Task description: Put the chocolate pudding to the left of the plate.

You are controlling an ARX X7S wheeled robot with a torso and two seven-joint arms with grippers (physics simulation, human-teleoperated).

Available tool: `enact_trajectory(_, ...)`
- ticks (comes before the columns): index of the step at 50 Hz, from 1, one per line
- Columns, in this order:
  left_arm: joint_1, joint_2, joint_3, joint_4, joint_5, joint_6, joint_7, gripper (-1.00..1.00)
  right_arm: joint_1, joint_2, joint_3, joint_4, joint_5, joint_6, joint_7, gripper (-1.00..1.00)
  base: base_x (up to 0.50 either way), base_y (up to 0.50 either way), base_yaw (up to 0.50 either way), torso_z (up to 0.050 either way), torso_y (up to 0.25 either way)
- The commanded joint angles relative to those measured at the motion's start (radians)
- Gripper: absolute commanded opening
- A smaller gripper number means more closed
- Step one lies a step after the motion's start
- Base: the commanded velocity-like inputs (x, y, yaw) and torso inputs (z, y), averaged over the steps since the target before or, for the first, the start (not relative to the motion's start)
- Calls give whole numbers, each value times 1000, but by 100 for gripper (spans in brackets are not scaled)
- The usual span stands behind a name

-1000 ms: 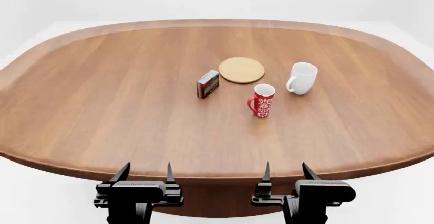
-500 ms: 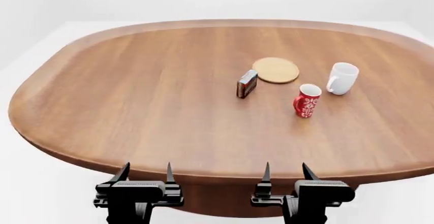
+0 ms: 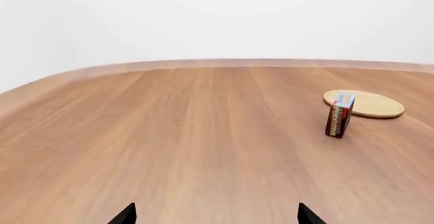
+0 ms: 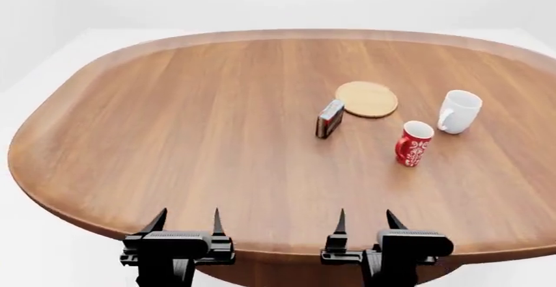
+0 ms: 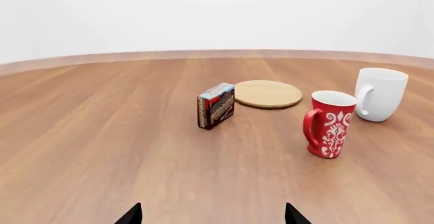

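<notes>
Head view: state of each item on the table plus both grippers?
chocolate pudding: standing on edge, just left of the plate, ungripped
plate: flat on the table, nothing on it
red patterned mug: upright, handle toward the robot's left
white mug: upright, handle toward the robot's left
left gripper: jaws open, holding nothing, at the near table edge
right gripper: jaws open, holding nothing, at the near table edge

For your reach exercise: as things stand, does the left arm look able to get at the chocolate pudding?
Probably yes. The chocolate pudding stands upright beside the plate, with bare table between it and the open left gripper. Whether the arm stretches that far is uncertain.
</notes>
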Motion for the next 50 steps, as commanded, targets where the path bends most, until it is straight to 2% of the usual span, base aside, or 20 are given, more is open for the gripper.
enact_trajectory(1,3,-12,13,12,-13,-4,-11,100,-4,14,-11,-29,18,22,13,100,500,0,0,0,0)
enact_trajectory(50,14,-50,46,57,-56,-18,-49,100,-10,51,-38,-77,65,39,51,100,500,-3,0,0,0)
